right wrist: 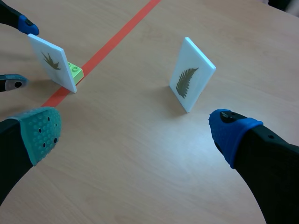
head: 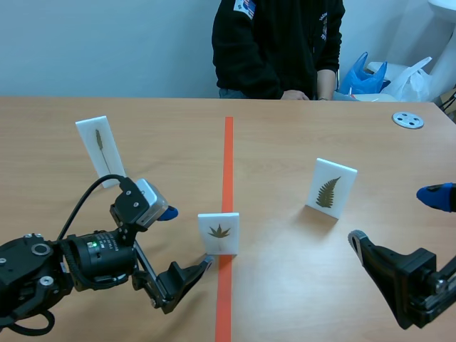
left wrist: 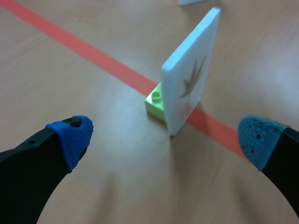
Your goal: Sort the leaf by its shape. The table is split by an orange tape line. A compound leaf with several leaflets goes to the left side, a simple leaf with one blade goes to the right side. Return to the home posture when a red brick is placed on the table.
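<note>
A wooden table point(head: 299, 128) is carrying three white cards, each standing upright and showing a pressed leaf. An orange tape line point(head: 228, 157) is running down the middle of the table, away from the robot.

The middle card point(head: 219, 233) is showing a small leaf with several pointed fingers spreading from one point. It is standing right on the tape line, and a lime-green toy brick point(left wrist: 156, 100) is propping it from behind.

The left gripper point(head: 187, 237) is hovering low over the table just to the left of this card. Its fingers are spread wide apart and are holding nothing. In the left wrist view the card is standing ahead of the gripper, in line with the gap between the blue pads point(left wrist: 74, 135), and neither pad is touching it.

The right gripper point(head: 395, 217) is hanging low on the right side, well apart from the middle card. Its fingers are also spread wide and are gripping nothing.

A fern frond card point(head: 331, 187) is standing on the right side of the line, ahead of the right gripper. A card with one narrow leaf point(head: 100, 149) is standing far over on the left side.

A person in a black top point(head: 278, 43) is sitting across the table. A small grey disc point(head: 407, 120) is lying near the far right corner, and a blue bag point(head: 363, 77) is sitting behind it.
</note>
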You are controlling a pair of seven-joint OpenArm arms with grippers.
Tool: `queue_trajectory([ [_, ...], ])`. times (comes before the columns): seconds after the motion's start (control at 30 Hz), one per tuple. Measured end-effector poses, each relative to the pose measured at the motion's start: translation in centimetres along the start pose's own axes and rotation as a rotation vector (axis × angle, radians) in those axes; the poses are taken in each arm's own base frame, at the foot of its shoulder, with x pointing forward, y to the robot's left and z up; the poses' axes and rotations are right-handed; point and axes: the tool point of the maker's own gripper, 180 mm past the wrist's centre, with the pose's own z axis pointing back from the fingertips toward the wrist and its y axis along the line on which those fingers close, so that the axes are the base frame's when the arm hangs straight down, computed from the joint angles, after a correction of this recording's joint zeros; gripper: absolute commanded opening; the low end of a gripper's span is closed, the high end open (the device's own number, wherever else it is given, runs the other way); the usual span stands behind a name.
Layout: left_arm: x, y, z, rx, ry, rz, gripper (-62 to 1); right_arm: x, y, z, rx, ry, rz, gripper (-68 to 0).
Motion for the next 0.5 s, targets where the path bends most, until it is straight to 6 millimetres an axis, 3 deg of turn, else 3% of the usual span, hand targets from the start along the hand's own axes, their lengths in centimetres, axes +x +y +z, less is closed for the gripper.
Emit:
queue_trajectory([
  [0.5,0.5,-2.2,-2.6,-0.052,-0.023,-0.019,1.4,0.0,0.0,0.0,0.0,0.0,0.0,-1.2],
])
